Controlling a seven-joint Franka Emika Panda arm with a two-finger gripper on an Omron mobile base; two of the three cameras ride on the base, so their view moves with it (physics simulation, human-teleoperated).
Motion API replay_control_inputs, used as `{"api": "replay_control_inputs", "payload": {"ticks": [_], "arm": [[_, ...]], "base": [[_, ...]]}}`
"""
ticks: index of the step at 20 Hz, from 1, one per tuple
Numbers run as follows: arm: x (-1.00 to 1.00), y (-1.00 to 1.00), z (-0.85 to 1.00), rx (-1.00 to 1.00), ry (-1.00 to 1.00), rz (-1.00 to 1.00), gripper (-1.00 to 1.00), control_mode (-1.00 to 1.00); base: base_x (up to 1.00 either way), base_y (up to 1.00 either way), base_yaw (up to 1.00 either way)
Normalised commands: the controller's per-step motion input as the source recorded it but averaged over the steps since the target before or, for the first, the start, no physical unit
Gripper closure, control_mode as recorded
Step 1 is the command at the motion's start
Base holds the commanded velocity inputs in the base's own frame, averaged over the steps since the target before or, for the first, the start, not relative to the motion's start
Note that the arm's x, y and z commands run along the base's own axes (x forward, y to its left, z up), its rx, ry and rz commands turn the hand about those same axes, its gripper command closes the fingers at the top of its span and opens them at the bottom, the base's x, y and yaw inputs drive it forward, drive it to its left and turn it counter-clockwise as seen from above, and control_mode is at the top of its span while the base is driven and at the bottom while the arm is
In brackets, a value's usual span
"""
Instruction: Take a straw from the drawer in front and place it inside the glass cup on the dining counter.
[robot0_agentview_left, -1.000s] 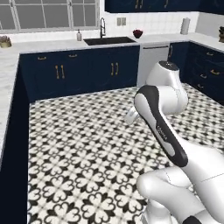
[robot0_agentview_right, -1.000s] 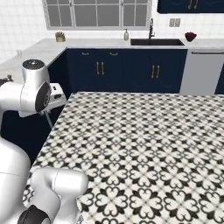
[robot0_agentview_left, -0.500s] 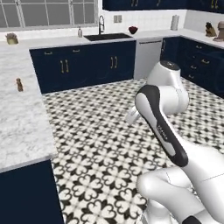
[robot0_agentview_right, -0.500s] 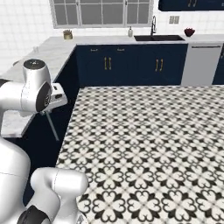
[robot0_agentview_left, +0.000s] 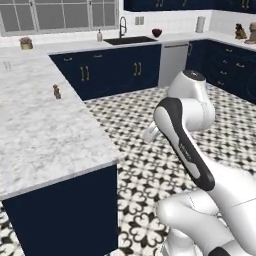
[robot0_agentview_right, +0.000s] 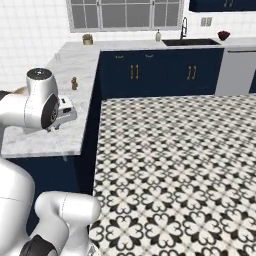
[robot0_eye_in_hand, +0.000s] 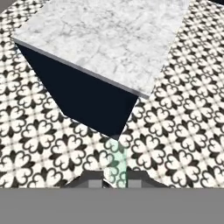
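Observation:
In the hand view my gripper is shut on the straw, a thin pale greenish stick that rises from between the two dark fingertips. It points over the patterned floor toward the near corner of the dining counter, a white marble slab on a navy base. From the left base view the same dining counter lies to the arm's left, and the white hand hangs beside it above the floor. A faint clear glass cup stands far back on the slab. The drawer is out of view.
A small brown shaker stands on the dining counter, well behind its near edge. Navy cabinets, a sink with a faucet and a dishwasher line the back wall. Black-and-white tiled floor spreads to the right of the counter.
The base has driven and turned, so the whole scene has shifted: the dining counter has swung into view and come close on the left. The arm keeps its pose, straw still held.

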Motion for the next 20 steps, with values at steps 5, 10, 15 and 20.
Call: {"api": "replay_control_inputs", "payload": {"ticks": [5, 10, 15, 20], "arm": [[0.00, 0.00, 0.00, 0.00, 0.00, 0.00, 1.00, 1.00], [0.00, 0.00, 0.00, 0.00, 0.00, 0.00, 1.00, 1.00], [0.00, 0.00, 0.00, 0.00, 0.00, 0.00, 1.00, 1.00], [0.00, 0.00, 0.00, 0.00, 0.00, 0.00, 1.00, 1.00]], "base": [[-0.18, 1.00, -0.22], [-0.05, 1.00, -0.24], [0.00, 1.00, -0.27], [0.01, 1.00, -0.30]]}}
